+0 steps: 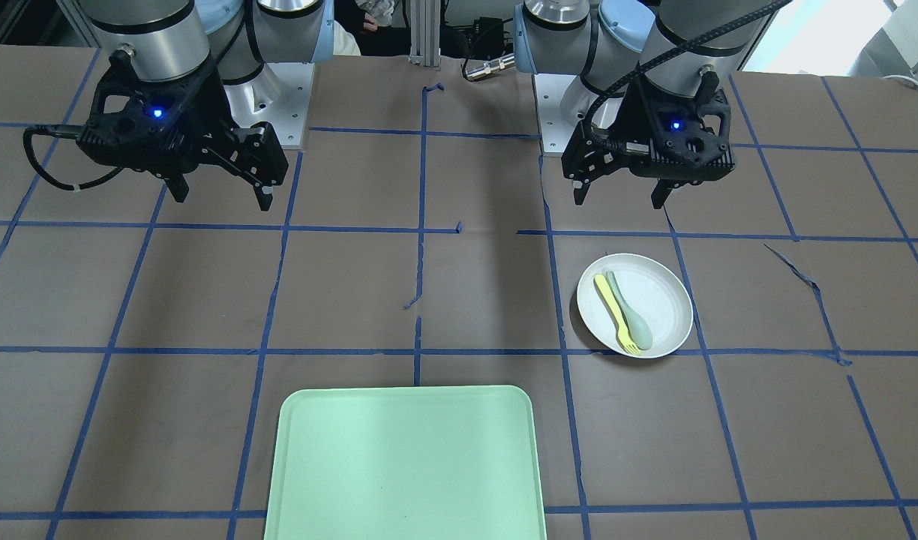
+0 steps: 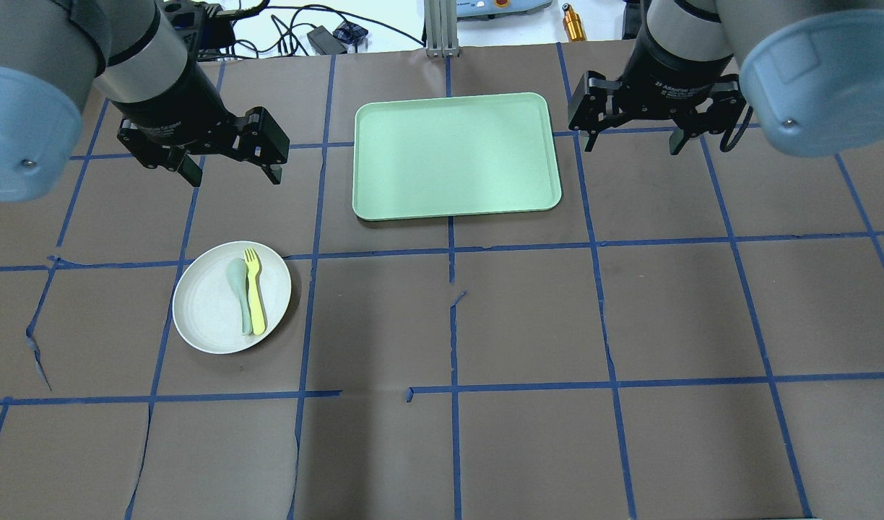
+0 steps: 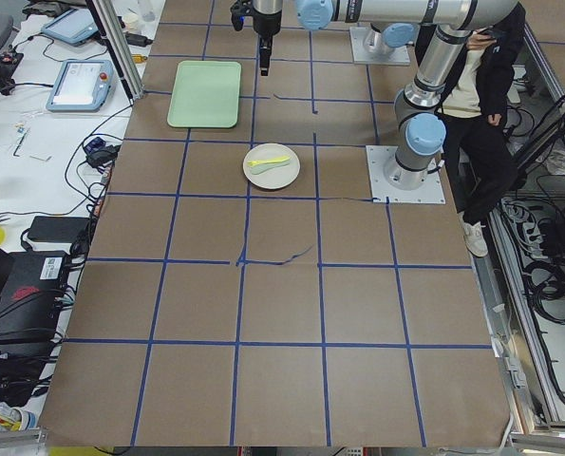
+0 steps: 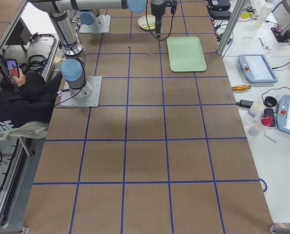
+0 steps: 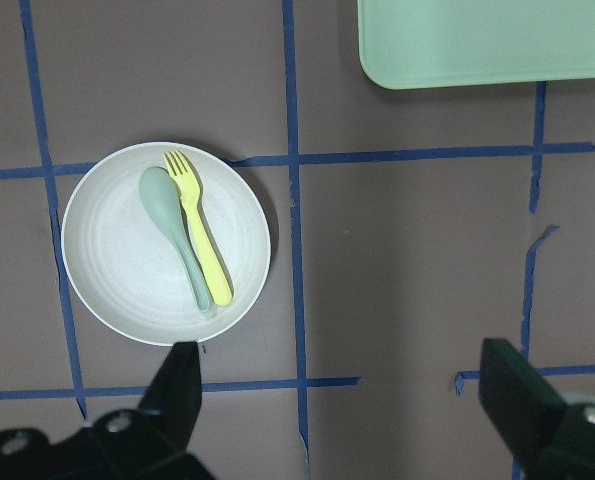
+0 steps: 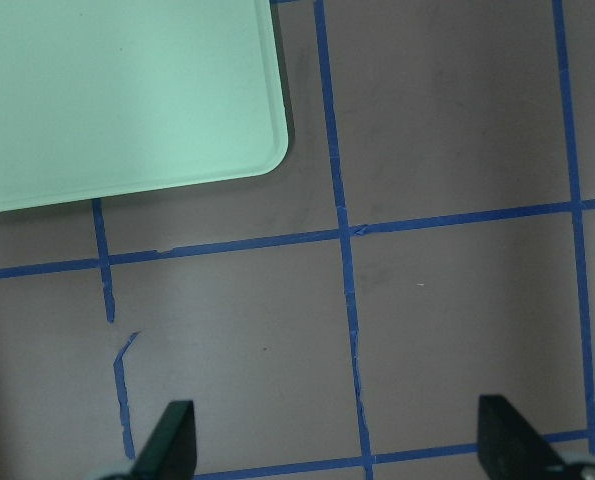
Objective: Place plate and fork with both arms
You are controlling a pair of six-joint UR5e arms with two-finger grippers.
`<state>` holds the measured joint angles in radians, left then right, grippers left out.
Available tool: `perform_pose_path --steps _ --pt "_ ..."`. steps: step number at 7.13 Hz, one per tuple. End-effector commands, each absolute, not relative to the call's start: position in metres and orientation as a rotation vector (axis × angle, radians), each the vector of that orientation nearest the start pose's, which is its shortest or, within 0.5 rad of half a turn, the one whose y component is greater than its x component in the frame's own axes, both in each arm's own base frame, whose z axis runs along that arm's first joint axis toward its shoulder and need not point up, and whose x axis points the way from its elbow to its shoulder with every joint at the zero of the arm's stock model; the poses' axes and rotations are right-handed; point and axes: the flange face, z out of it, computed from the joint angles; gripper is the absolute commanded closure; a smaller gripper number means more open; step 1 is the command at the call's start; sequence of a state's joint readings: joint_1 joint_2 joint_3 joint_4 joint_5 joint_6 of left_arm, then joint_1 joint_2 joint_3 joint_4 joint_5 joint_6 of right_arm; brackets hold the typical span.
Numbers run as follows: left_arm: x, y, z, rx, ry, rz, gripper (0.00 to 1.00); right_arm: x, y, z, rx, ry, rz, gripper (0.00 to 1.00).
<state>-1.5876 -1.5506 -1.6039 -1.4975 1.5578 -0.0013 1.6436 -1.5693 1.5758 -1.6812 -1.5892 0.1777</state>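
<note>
On plate (image 2: 204, 310), spoon (image 2: 240, 285) touching fork (image 2: 255, 292); tray (image 2: 456, 155) apart; left hand (image 2: 235, 179), right hand (image 2: 634, 148) spread wide, empty.

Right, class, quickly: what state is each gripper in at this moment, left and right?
Left gripper: open, holding nothing.
Right gripper: open, holding nothing.

Overhead looks forward from behind; front camera faces back; both share the tray (image 2: 456, 155); wrist cameras look straight down.
</note>
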Motion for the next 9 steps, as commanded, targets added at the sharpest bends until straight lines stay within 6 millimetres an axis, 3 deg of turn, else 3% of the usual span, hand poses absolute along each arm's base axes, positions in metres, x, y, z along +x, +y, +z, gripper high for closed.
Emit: perform_pose_path --steps 1,2,5,6,7,8,9 --pt "-0.137 -0.490 0.491 0.006 3.159 -0.102 0.00 0.168 -0.491 0.497 0.165 3.138 -0.169 0.00" --pt "-0.135 -0.492 0.491 -0.001 3.158 -0.102 0.00 0.168 -0.491 0.496 0.165 3.138 -0.166 0.00" --pt "-0.098 -0.501 0.486 -0.101 3.158 -0.082 0.00 0.167 -0.491 0.494 0.168 3.139 -0.159 0.00" --pt "-0.053 -0.510 0.468 -0.207 3.151 -0.018 0.00 0.167 -0.492 0.494 0.168 3.139 -0.159 0.00" --pt "0.001 -0.506 0.434 -0.154 3.167 0.068 0.00 0.168 -0.491 0.493 0.165 3.140 -0.155 0.00" --pt "0.053 -0.495 0.385 -0.074 3.197 0.075 0.01 0.168 -0.491 0.492 0.165 3.140 -0.152 0.00" --pt "0.088 -0.483 0.325 0.027 3.201 0.018 0.02 0.168 -0.491 0.491 0.163 3.140 -0.150 0.00"
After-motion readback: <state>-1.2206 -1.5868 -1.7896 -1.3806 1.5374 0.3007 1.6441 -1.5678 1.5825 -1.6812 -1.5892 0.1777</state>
